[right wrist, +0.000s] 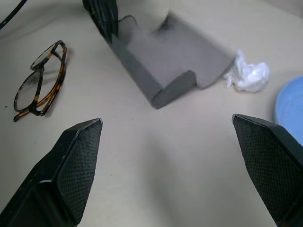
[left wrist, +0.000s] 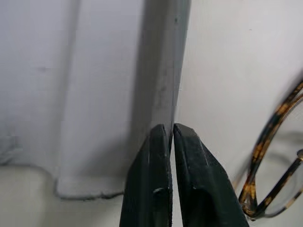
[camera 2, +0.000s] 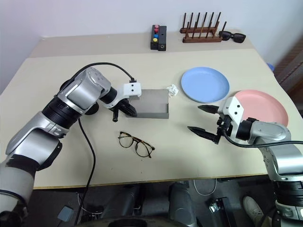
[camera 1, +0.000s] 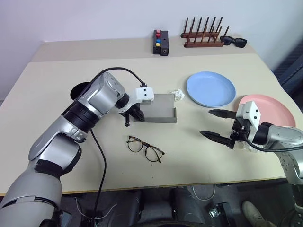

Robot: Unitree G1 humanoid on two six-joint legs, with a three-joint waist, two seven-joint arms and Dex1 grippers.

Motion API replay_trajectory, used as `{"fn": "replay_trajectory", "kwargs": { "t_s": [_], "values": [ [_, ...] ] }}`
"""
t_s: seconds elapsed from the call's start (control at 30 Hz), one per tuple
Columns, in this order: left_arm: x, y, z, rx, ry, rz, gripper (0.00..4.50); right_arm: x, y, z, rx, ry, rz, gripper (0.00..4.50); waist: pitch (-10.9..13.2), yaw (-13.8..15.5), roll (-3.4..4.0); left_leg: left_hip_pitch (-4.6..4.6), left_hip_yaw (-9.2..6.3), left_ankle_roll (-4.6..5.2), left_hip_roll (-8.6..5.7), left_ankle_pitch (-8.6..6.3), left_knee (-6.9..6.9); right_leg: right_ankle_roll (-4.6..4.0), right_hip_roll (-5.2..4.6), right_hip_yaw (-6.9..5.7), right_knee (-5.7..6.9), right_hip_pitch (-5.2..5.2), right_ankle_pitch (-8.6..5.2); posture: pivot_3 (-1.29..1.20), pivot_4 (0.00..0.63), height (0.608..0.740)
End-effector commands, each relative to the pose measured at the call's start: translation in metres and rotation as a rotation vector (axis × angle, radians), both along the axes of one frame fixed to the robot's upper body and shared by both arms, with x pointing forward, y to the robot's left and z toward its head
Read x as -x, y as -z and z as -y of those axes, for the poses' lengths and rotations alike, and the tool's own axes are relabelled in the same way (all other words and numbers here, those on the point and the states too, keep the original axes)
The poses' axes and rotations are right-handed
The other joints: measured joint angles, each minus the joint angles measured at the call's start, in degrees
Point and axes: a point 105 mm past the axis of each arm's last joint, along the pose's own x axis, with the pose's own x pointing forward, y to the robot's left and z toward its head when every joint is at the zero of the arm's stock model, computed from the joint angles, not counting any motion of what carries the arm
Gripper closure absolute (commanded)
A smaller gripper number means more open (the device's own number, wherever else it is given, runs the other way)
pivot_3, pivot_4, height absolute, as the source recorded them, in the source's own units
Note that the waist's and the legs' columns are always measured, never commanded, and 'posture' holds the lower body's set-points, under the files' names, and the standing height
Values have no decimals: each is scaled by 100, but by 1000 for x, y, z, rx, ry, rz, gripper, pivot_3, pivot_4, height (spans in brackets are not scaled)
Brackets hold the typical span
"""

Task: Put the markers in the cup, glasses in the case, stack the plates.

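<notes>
The case lies open at table centre, a light, stiff grey shell best pinched by its thin wall, which is where the left gripper is clamped, jaws nearly together on the edge, while the right gripper hangs spread wide and empty at 3 o'clock from it. Two light, rigid, slick plates sit around 2 o'clock, best taken by the rim. One fragile pair of glasses lies at 6 o'clock, best gripped at the bridge.

The left arm hides most of the cup.
</notes>
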Motion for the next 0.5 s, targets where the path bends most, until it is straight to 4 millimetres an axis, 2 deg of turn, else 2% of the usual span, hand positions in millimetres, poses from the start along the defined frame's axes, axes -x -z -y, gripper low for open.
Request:
{"fn": "replay_trajectory", "kwargs": {
  "t_s": [0.03, 0.17, 0.5],
  "values": [
    [-1, -3, -5, -19, 26, 23, 4422, 3, -13, 0, -1, -5, 54, 0, 0, -3, 0, 0, 0, 0, 0, 0, 0, 0, 0, 0, 0, 0, 0, 0, 150, 740],
    [-1, -6, -9, -22, 54, 44, 4422, 4, -12, 0, -2, -2, 53, 0, 0, -4, 0, 0, 1, 0, 0, 0, 0, 0, 0, 0, 0, 0, 0, 0, 150, 740],
    [9, -28, -13, 25, 88, 59, 4422, 2, -10, -1, -1, -8, 52, 0, 0, -1, 0, 0, 0, 0, 1, 0, 0, 0, 0, 0, 0, 0, 0, 0, 150, 740]
  ]
}}
